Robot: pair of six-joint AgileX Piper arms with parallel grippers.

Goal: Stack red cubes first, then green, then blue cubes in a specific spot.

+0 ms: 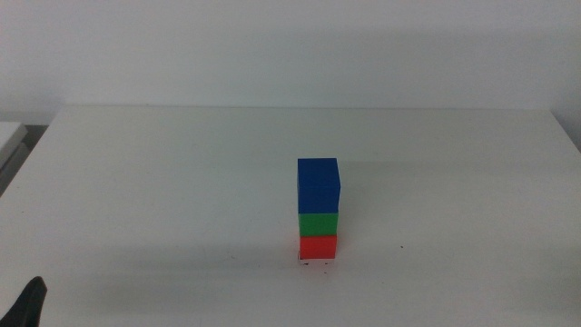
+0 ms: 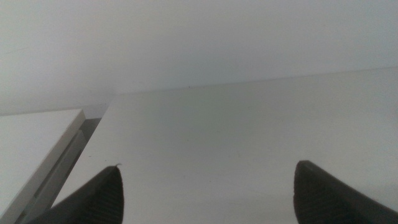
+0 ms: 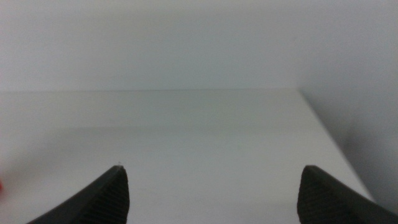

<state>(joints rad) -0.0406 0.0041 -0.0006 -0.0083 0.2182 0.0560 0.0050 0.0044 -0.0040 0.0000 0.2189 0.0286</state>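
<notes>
A stack of three cubes stands in the middle of the table in the middle view. The red cube [image 1: 318,246] is at the bottom, the green cube [image 1: 319,223] on it, the blue cube [image 1: 319,184] on top. Thin black marks [image 1: 315,264] show at the stack's front foot. My left gripper [image 2: 208,190] is open and empty; its tip shows at the middle view's bottom left corner [image 1: 27,307]. My right gripper [image 3: 214,190] is open and empty, out of the middle view. A red sliver [image 3: 1,186] shows at the right wrist view's edge.
The white table [image 1: 182,182] spans the middle view. A second white surface [image 1: 9,136] adjoins it at the far left, also in the left wrist view [image 2: 31,137]. A lone black speck [image 1: 402,246] lies right of the stack.
</notes>
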